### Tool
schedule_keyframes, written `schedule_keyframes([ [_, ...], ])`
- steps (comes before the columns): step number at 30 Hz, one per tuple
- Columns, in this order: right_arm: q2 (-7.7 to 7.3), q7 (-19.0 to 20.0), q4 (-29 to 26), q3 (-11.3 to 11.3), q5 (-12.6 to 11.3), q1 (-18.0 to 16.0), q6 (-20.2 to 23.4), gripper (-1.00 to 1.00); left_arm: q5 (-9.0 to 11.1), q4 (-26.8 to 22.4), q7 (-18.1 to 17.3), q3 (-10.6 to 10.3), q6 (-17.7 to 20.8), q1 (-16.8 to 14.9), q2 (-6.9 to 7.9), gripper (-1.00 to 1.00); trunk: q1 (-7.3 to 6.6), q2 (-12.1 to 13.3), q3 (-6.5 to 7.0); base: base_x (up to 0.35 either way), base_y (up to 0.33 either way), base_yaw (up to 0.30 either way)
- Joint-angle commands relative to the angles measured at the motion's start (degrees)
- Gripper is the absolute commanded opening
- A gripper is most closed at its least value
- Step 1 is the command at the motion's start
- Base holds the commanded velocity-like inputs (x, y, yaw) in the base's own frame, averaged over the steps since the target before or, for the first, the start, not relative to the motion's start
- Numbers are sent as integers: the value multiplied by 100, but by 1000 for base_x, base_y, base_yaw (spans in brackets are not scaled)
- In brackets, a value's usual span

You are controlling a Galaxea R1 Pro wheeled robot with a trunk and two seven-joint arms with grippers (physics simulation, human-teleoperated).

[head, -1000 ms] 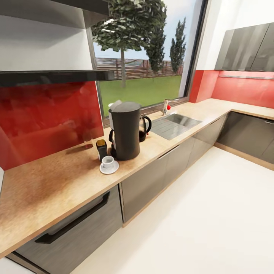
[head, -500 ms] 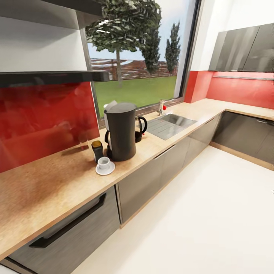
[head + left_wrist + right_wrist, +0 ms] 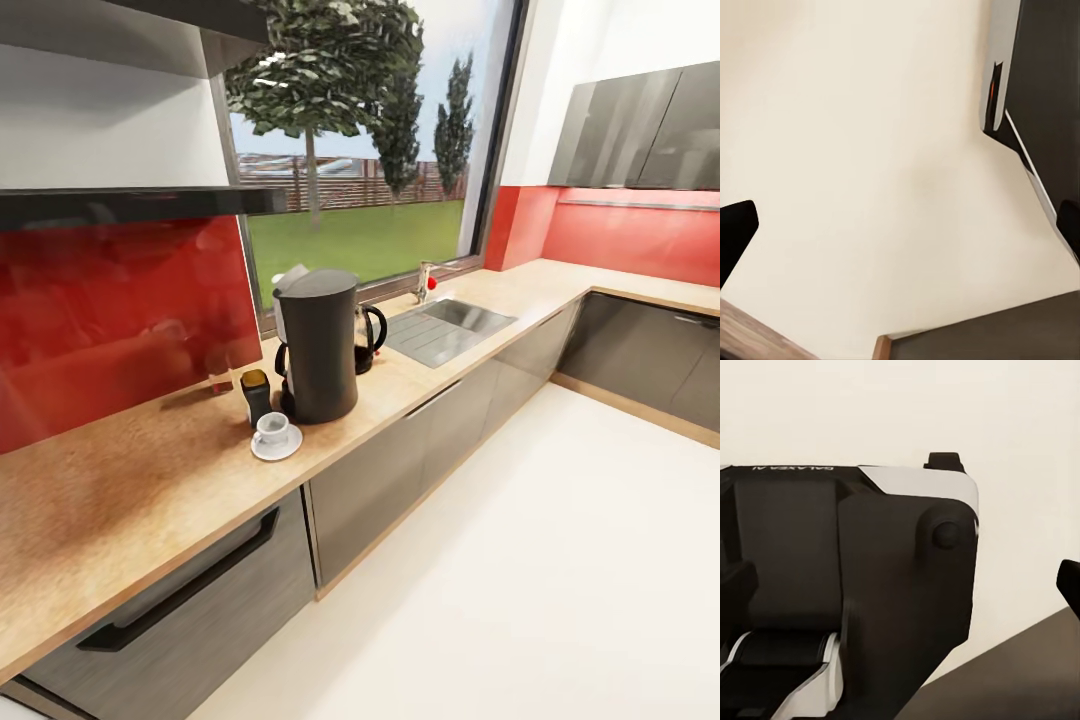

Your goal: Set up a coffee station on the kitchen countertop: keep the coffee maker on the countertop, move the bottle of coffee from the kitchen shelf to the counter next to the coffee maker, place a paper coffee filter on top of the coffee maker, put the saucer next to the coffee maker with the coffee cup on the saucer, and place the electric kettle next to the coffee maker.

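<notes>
Head view has the coffee maker (image 3: 318,345) on the countertop (image 3: 130,490) with bottle (image 3: 256,394), cup (image 3: 272,430) on saucer (image 3: 276,444), kettle (image 3: 368,338) and filter (image 3: 288,280) grouped, so setup looks finished, needing only a check; both grippers are open and empty.

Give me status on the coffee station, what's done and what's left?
Looks nearly complete. On the wooden countertop the tall dark coffee maker has the dark coffee bottle with yellowish cap beside it, the white cup on its white saucer in front, and the black kettle behind. Something white shows behind its top, possibly the filter. Nothing in hand.
</notes>
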Motion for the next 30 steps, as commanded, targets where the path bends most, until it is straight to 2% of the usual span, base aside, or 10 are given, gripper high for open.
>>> schedule_keyframes([
  [1, 2, -22, -11, -17, 5, -2, 31, 100, -61, 11, 19, 48, 5, -8, 1, 100, 3, -11, -11, 0, 0, 0],
  [9, 9, -53, -11, -12, 4, 130, -119, 100, -61, 11, 20, 48, 8, -4, 6, 100, 3, -11, -11, 0, 0, 0],
  [14, -4, -59, -11, -10, 31, 191, -916, 100, -61, 11, 26, 48, 8, -4, 3, 100, 3, -11, -11, 0, 0, 0],
  [17, -43, -71, -16, -9, 28, 198, -1206, 100, -61, 11, 28, 48, 8, -3, -4, 100, 3, -11, -11, 0, 0, 0],
  [30, -98, -74, -28, -9, 5, 200, -1335, 100, -56, 11, 20, 48, 25, -1, 17, 100, 3, -11, -11, 0, 0, 0],
])
